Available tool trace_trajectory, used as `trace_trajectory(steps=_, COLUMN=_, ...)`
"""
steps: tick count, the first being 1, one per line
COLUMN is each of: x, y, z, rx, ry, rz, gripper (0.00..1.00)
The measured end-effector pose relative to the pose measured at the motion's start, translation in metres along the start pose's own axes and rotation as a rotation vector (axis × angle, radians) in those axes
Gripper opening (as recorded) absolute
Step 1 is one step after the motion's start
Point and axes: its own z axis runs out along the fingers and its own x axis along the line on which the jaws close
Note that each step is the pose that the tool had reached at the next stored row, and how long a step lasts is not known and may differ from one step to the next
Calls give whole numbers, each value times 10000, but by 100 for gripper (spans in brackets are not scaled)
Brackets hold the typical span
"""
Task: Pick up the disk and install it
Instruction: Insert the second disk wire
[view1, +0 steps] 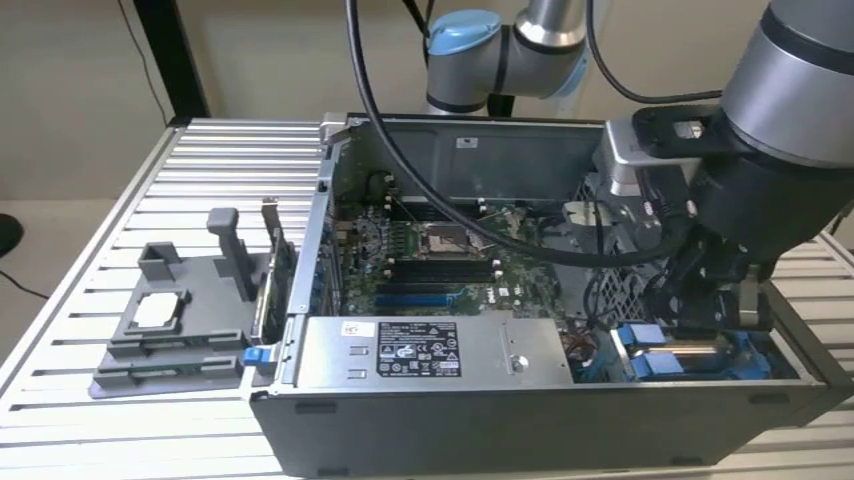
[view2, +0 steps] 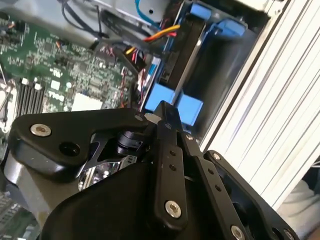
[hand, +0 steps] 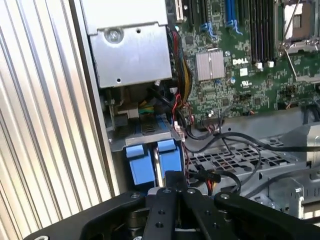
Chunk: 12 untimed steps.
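The tool (view1: 714, 300) hangs over the disk (view1: 694, 355) in the open computer case (view1: 534, 420), lower right of the exterior view; it does not grip the disk.

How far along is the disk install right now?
Already done: the disk, with its blue frame, is off the table and sits low in the bay at the open computer case's front corner, on the exterior view's right. In hand: the gripper hangs right over it; it does not grip the disk. Left: I cannot tell whether the disk is fully seated.
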Motion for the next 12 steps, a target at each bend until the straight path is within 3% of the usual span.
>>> trace_trajectory(steps=5, x=0, y=0, z=1, rx=-881, ry=219, rz=78, gripper=0)
trace_trajectory(steps=10, x=0, y=0, z=1, rx=-1736, ry=510, rz=152, gripper=0)
trace_trajectory(steps=11, x=1, y=0, z=-2, rx=-1869, ry=545, rz=163, gripper=0)
trace_trajectory(steps=12, x=0, y=0, z=-3, rx=-1878, ry=542, rz=164, gripper=0)
